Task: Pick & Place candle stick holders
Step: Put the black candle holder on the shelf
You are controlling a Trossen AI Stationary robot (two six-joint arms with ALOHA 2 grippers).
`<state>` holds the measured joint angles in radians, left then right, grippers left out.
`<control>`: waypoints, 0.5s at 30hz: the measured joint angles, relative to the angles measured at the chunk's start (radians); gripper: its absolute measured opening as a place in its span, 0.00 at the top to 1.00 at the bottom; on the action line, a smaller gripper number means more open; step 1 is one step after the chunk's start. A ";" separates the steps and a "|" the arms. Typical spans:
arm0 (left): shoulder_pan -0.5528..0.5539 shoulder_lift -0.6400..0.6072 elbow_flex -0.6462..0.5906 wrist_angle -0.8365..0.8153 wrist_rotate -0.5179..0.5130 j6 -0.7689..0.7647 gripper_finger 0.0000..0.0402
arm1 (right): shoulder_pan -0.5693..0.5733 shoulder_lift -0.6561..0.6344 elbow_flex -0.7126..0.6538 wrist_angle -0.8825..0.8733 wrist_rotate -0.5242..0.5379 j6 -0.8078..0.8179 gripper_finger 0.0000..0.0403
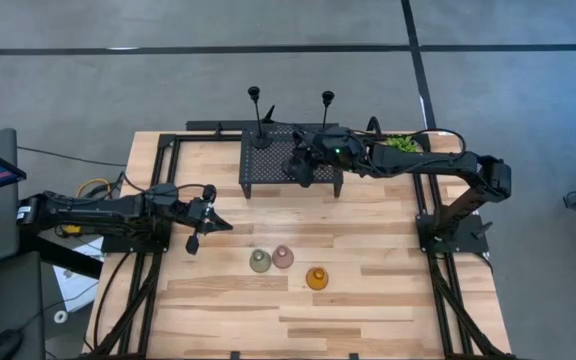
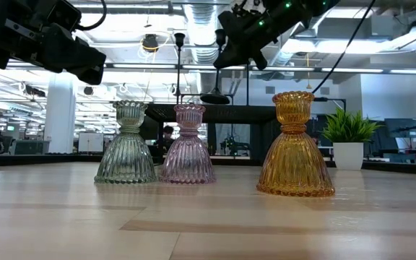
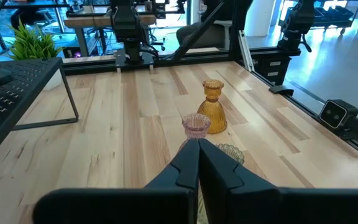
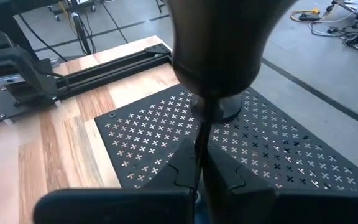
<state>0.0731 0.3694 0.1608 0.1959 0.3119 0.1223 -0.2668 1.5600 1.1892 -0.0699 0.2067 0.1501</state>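
Amber ribbed glass stands closest in the low view: the amber holder, bell-skirted with a narrow neck and cup top, is on the bench's front half. Largest of all is the bench itself, pale wood planks, carrying a black perforated rack by its back edge. On that rack stand two black thin-stemmed holders, the taller one near the rack's left back corner and a second toward its right back corner, each a round base with a thin stem and a small cup. A third black holder is gripped by the right end effector, whose fingers are pressed together on its thin stem just above the rack's top; its dark cup bulges large in the right wrist view. A green potted plant sits behind the right arm near the back edge. The left end effector hovers over the bench's left side, fingers closed on nothing. Smaller, side by side and left of the amber one, are the green holder and the pink holder, the same ribbed bell shape.
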 joint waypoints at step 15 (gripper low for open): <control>0.000 0.000 0.000 0.000 0.000 0.000 0.98 | -0.050 0.000 0.000 0.042 -0.052 -0.003 1.00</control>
<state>0.0731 0.3691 0.1608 0.1959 0.3119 0.1222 -0.3172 1.5597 1.1892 -0.0283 0.1545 0.1474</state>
